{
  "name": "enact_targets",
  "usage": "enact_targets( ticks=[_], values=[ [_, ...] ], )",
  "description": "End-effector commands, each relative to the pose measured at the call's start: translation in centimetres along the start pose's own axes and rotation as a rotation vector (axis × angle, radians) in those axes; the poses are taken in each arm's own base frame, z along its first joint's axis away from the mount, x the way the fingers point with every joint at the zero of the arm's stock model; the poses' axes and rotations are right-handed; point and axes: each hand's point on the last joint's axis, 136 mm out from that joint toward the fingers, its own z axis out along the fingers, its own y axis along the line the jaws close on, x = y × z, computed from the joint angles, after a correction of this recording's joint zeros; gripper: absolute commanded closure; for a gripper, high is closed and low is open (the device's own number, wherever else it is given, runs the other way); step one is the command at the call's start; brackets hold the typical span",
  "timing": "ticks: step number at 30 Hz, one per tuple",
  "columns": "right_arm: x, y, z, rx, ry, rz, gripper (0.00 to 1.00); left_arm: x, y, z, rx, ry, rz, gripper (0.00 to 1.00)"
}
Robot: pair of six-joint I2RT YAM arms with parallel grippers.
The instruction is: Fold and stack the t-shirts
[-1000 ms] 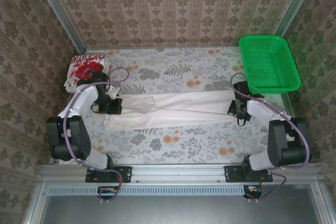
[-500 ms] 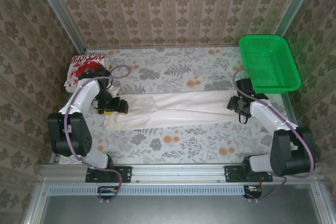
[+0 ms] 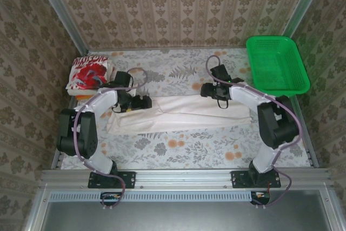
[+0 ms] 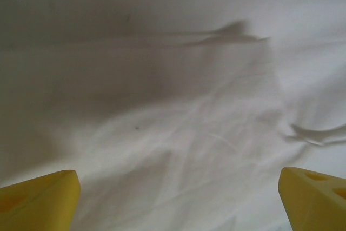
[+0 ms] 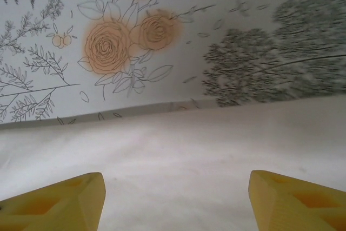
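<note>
The off-white t-shirt (image 3: 184, 113) lies folded into a long flat strip across the middle of the table. A second t-shirt (image 3: 88, 72), white with red print, sits folded at the back left corner. My left gripper (image 3: 145, 101) hovers over the strip's left part. In the left wrist view it (image 4: 175, 209) is open, its yellow fingertips (image 4: 38, 198) wide apart above wrinkled cloth (image 4: 178, 106). My right gripper (image 3: 205, 90) is over the strip's back edge, right of centre. It (image 5: 175, 204) is open too, with cloth (image 5: 178, 155) under it and nothing between its fingertips (image 5: 297, 201).
A green mesh basket (image 3: 277, 64) stands at the back right corner. The floral tablecloth (image 3: 178, 147) shows in front of the strip and behind it (image 5: 119, 41). Patterned walls close in the table on three sides.
Both grippers have opened and let go of the shirt's ends. The left one moved right along the strip; the right one moved left and toward the back. The strip lies still.
</note>
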Motion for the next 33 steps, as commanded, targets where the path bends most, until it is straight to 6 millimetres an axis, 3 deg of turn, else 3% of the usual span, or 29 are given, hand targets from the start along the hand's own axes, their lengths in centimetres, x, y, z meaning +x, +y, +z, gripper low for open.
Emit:
enact_targets(
  ticks=[1, 6, 12, 19, 27, 33],
  values=[
    [0.7, -0.4, 2.0, 0.019, 0.073, 0.046, 0.3, -0.7, 0.2, 2.3, 0.004, -0.043, -0.079, 0.05],
    [3.0, -3.1, 2.9, 0.086, 0.147, 0.071, 0.3, -1.4, 0.4, 4.9, -0.013, 0.033, -0.055, 0.05],
    [5.6, -5.6, 1.7, 0.132, 0.202, 0.101, 0.3, -6.4, -0.2, 6.3, -0.045, 0.067, 0.065, 0.04],
    [9.6, -7.2, -0.6, 0.148, 0.236, 0.14, 0.3, -14.3, -0.1, 8.8, -0.024, 0.059, 0.124, 0.03],
    [14.2, -4.8, -2.3, 0.061, 0.297, 0.12, 0.29, -20.2, -1.2, 11.8, 0.04, 0.016, 0.11, 0.02],
    [16.4, -0.8, -2.7, -0.026, 0.306, 0.068, 0.29, -23.8, -2.3, 13.8, 0.108, -0.059, 0.104, 0.03]
  ],
)
